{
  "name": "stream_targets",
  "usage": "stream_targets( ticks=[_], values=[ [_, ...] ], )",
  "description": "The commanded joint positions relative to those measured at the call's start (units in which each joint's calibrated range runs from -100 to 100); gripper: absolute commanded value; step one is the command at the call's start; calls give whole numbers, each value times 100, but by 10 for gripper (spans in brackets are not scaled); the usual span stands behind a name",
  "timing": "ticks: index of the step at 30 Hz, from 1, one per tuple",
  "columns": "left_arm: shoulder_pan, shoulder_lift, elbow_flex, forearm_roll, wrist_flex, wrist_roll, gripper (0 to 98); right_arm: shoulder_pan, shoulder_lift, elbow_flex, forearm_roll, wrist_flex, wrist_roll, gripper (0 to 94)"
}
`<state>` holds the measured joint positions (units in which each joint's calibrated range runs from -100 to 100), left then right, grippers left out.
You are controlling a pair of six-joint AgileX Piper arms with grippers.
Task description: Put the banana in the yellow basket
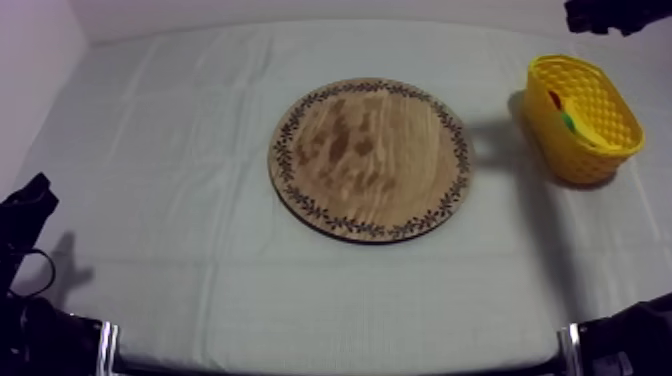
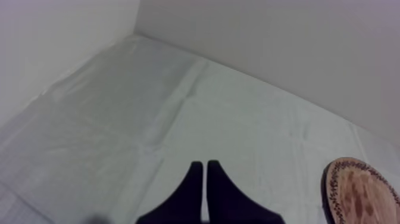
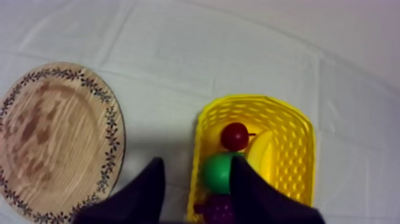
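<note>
The task looks done: the wooden board [image 1: 370, 158] is bare, the banana [image 3: 262, 156] lies in the yellow basket [image 3: 299, 128], the right pincer [image 3: 196, 171] open above it, the left pincer [image 2: 205, 170] closed on nothing.

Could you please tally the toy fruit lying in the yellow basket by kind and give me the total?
Small red fruit: 1
Green toy pear: 1
Yellow toy banana: 1
Bunch of purple toy grapes: 1
Total in the yellow plastic basket: 4
</note>
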<state>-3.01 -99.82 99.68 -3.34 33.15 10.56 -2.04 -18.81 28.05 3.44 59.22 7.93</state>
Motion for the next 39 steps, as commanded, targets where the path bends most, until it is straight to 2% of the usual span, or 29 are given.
stream_targets(
  ticks=[1, 6, 12, 23, 31, 35, 39],
  values=[
    [1, 0, -1, -1, -1, 1, 1, -31, -402, 334, -47, -156, 68, 262],
    [1, 0, -1, -1, -1, 1, 1, -183, -1165, 1079, -51, -525, 146, 167],
    [1, 0, -1, -1, -1, 1, 1, -368, -2117, 2123, -74, -1022, 227, 118],
    [1, 0, -1, -1, -1, 1, 1, -153, -3509, 3539, -851, -1816, 653, 19],
    [1, 0, -1, -1, -1, 1, 1, 116, -4875, 4860, -1374, -1973, 1292, 9],
    [1, 0, -1, -1, -1, 1, 1, 225, -5614, 5415, -1559, -1871, 1474, 7],
    [1, 0, -1, -1, -1, 1, 1, 236, -6253, 5929, -1620, -1901, 1363, 5]
  ],
)
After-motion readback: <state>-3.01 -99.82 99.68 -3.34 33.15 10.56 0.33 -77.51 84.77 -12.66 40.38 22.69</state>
